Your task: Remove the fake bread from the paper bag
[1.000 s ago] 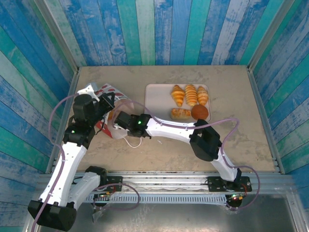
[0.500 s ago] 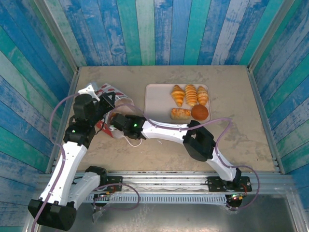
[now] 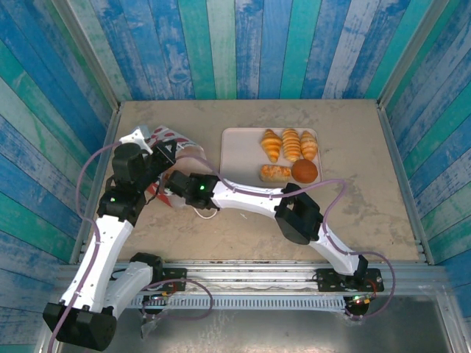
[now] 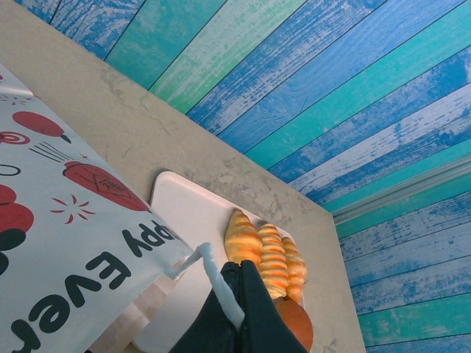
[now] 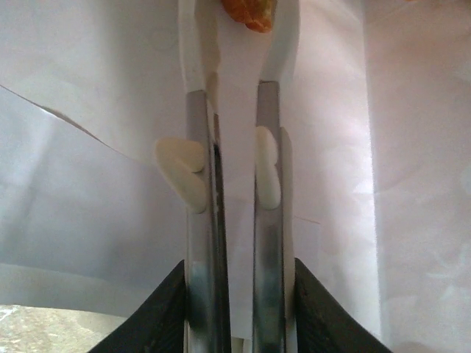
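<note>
One cord handle [image 4: 215, 271] tight in left pincer [image 4: 238, 273]; right pincer [image 5: 237, 33] narrow, maybe around bread [image 5: 249, 13].

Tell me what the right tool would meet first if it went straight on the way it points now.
Most likely the fake bread: an orange-brown piece sits right at the tips of the right tool, inside the paper bag. Whether they already touch is unclear.

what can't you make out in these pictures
- Right wrist view: fake bread cut off by the top edge; whether the right tool grips it is unclear.
- Top view: paper bag mouth hidden under both arms.
- Left wrist view: left tool cut off by the bottom edge, round bun partly behind it.
</note>
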Motion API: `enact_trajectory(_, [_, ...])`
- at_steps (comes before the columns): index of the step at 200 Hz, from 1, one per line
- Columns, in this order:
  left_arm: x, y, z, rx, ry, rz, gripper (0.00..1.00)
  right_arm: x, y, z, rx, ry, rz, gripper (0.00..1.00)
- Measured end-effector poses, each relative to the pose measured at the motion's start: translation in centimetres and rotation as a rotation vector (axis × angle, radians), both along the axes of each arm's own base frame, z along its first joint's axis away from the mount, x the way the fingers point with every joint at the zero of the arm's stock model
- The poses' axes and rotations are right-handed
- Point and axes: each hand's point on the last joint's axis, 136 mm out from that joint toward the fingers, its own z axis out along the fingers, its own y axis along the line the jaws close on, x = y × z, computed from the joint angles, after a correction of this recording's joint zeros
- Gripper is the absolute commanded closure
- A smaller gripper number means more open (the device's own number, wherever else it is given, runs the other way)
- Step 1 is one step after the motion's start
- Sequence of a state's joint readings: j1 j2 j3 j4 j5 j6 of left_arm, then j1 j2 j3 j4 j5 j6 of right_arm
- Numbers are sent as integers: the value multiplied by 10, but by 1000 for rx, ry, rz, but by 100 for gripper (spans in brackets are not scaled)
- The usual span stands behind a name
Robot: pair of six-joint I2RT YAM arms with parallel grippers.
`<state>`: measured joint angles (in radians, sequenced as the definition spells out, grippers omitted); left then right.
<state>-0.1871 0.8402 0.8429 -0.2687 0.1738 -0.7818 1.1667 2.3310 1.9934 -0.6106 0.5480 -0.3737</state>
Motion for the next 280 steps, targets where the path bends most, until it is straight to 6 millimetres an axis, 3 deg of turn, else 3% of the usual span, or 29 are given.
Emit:
enact_trajectory(58, [1,2,0,3,0,11,100,-13,-10,-3,71,164,-48,77])
enact_trajectory(137, [2,5,-4,1,6,30,100,-51,-49,57,400,616,-139,74])
enact_trajectory(173, [3,5,-3,-3,0,36,100,-76,-62,45,476,889,-188,70])
enact_trajectory(214, [3,5,-3,-9,3,38,100,-109,-64,28,532,1162,-241,70])
enact_trajectory(234, [3,5,-3,-9,3,38,100,-110,-65,33,599,1251,-270,69])
enact_trajectory(280, [3,5,-2,-10,1,37,100,-85,-80,52,718,1314,-333,71])
